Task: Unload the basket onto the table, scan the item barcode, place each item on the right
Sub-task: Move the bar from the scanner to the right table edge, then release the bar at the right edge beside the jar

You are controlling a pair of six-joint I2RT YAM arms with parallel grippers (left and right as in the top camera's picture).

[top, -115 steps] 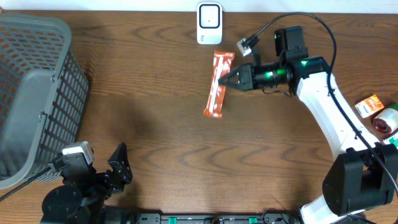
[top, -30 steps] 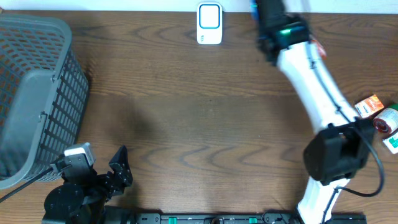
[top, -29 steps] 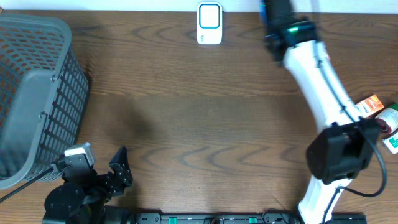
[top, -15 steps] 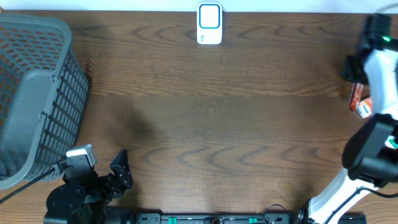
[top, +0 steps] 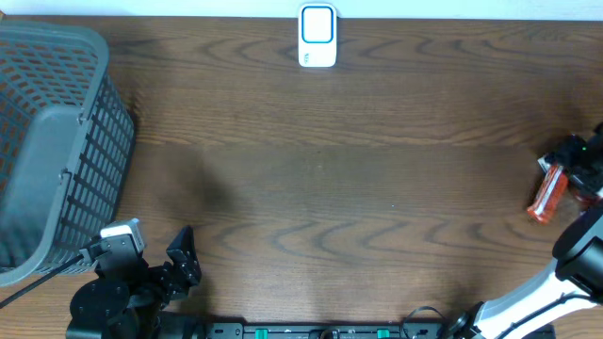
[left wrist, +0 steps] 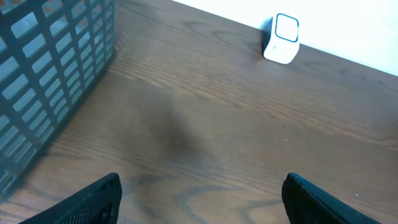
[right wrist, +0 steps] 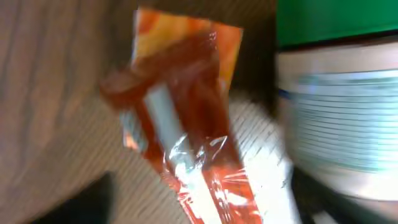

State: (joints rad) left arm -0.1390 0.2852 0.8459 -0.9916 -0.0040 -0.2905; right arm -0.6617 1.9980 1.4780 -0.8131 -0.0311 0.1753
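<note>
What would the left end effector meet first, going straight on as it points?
Most likely bare wooden table, since the open left end effector tilts down towards it. The mesh basket lies left of that line, the white scanner far off to the right; depth is uncertain.

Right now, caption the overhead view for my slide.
Wooden table from above: white scanner at the far edge, grey basket on the left, orange snack packet at the right edge.
</note>
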